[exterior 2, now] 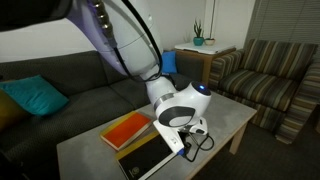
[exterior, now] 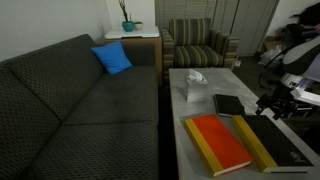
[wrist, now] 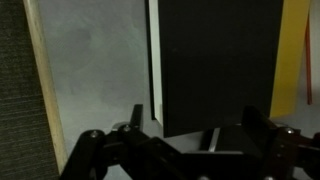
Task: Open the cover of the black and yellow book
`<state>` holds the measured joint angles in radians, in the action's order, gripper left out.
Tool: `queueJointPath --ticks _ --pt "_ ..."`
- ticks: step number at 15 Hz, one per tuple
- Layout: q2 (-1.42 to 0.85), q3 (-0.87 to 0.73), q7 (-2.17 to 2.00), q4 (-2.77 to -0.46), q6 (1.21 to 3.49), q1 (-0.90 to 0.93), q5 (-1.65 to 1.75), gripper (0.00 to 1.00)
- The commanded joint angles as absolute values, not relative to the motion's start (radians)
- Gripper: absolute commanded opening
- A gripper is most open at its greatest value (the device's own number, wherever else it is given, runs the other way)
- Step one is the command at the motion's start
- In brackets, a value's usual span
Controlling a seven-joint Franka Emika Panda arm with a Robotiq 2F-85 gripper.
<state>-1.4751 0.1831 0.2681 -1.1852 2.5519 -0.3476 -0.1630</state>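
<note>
The black and yellow book [exterior: 276,143] lies closed and flat on the coffee table, next to the orange-red book [exterior: 218,142]. It also shows in an exterior view [exterior 2: 150,160]. In the wrist view its black cover [wrist: 215,65] fills the middle, with the white page edge [wrist: 155,60] on the left and the yellow spine strip [wrist: 295,50] on the right. My gripper [wrist: 195,128] is open, its fingers spread wide just above the near end of the cover, holding nothing. It shows over the book's far end in both exterior views [exterior: 271,104] [exterior 2: 190,135].
A small all-black book [exterior: 229,105] and a white tissue box [exterior: 195,85] lie farther back on the grey table [exterior: 178,110]. A dark couch [exterior: 70,100] with a blue cushion [exterior: 112,58] runs along one side. A striped armchair [exterior: 200,45] stands beyond.
</note>
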Motion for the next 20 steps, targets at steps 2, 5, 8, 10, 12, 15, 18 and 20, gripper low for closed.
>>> queueJointPath --ticks 2,5,8,10,12,15,18,20 --pt "-1.475 0.204 0.315 -1.188 2.536 -0.364 -0.19 1.0" --pt "-1.475 0.206 0.317 -1.193 2.527 -0.356 -0.188 1.0" --pt "-1.475 0.202 0.313 -1.198 2.515 -0.346 -0.185 1.0" --pt "-1.476 0.199 0.312 -1.205 2.505 -0.345 -0.186 1.0" --pt "-1.476 0.2 0.313 -1.21 2.492 -0.348 -0.188 1.0" --pt "-1.477 0.208 0.325 -1.217 2.468 -0.357 -0.194 1.0" --pt "-1.477 0.229 0.355 -1.221 2.447 -0.376 -0.204 1.0" --pt "-1.477 0.233 0.371 -1.219 2.437 -0.384 -0.212 1.0"
